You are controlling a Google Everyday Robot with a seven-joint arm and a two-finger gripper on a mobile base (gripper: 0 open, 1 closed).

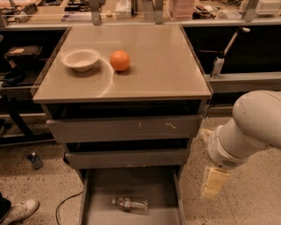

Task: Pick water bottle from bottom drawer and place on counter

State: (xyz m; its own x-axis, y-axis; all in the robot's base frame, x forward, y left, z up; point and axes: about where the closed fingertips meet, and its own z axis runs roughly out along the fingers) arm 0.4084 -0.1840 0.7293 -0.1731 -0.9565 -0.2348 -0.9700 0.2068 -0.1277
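The water bottle (130, 205) is small and clear with a pale label. It lies on its side on the flat grey floor of the open bottom drawer (103, 186), near the front. The counter (153, 70) is the glossy beige top of the drawer cabinet. My gripper (214, 183) hangs downward from the white arm (246, 132), to the right of the cabinet. It is outside the drawer's right wall, higher than the bottle and apart from it.
A white bowl (81, 59) and an orange (120, 60) sit on the counter's left half. The two upper drawers (125, 128) are nearly shut. A white squeeze bottle (218, 66) stands on a shelf at right. A cluttered workbench (131, 11) runs behind. A shoe (19, 210) and a cable (66, 203) are on the floor at left.
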